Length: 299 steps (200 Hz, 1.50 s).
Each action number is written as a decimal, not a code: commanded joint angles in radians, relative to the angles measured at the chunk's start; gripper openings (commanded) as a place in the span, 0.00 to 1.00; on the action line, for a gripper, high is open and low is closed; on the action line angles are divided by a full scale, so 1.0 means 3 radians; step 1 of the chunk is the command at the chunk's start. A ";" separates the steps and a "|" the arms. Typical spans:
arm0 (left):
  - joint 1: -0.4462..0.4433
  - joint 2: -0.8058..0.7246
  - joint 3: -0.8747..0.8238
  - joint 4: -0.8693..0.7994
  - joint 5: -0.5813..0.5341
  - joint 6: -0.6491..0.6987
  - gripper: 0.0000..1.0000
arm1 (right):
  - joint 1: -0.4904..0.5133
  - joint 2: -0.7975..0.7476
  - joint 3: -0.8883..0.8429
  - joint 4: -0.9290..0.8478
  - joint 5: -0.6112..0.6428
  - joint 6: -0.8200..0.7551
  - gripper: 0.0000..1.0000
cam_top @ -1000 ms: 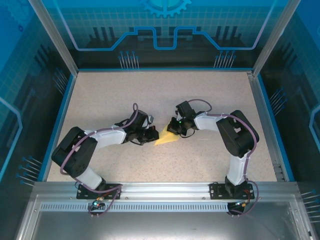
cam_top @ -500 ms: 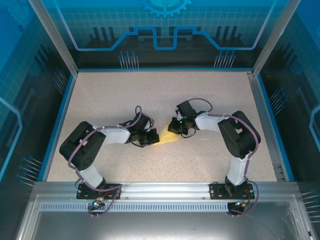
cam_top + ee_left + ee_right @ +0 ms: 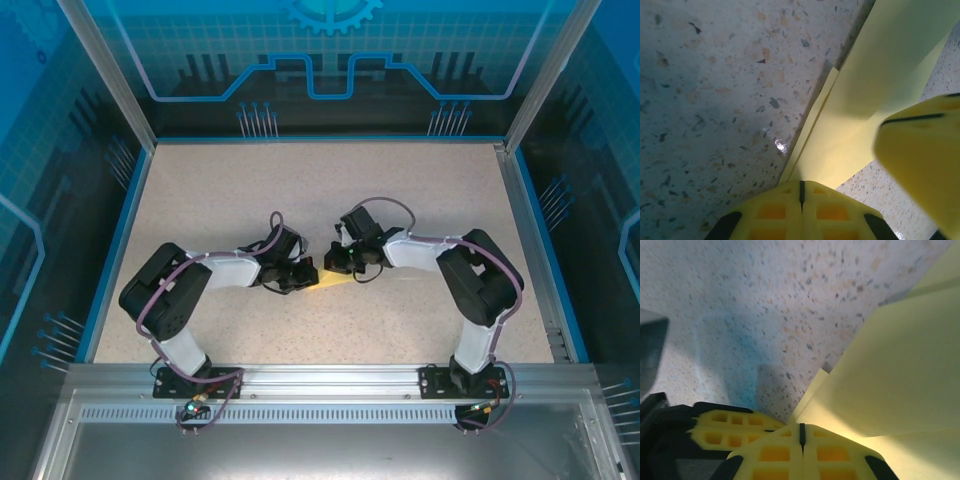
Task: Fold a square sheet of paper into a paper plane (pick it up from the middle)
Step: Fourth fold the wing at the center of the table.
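While both arms crowd in at mid-table, the thin bright-yellow folded sheet of paper (image 3: 880, 65) lies on the speckled beige tabletop (image 3: 420, 200) between them. Left gripper (image 3: 801, 192): jaws nearly closed, tips right at the sheet's narrow end. Right gripper (image 3: 801, 435): closed too, tips meeting on a folded flap. The left one pinches the paper; whether the right does too, can't tell.

1. Speckled beige stone-look tabletop (image 3: 420, 200), flat and matte.
2. Thin blue rim (image 3: 330, 139) bordering it.
3. Silver aluminium rail (image 3: 330, 378) along the near edge.
4. Translucent blue back panel (image 3: 330, 60) bearing a gear graphic.
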 commanded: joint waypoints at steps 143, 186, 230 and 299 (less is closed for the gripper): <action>0.0044 0.0061 -0.0078 -0.0514 -0.0187 -0.0078 0.00 | -0.1002 0.0422 0.0009 -0.0062 -0.0017 -0.0112 0.00; 0.0043 0.0073 -0.0070 -0.0513 -0.0148 -0.0051 0.00 | -0.1310 0.0321 0.0185 -0.0230 0.0172 -0.0262 0.00; 0.0043 0.0015 -0.0015 -0.0381 0.0017 -0.0054 0.00 | -0.1349 -0.0171 0.0052 -0.0205 -0.0002 -0.0390 0.05; 0.0054 -0.0329 0.0208 0.0088 0.0210 -0.0220 0.27 | -0.0875 -0.0785 -0.0704 0.0160 -0.0152 0.0306 0.56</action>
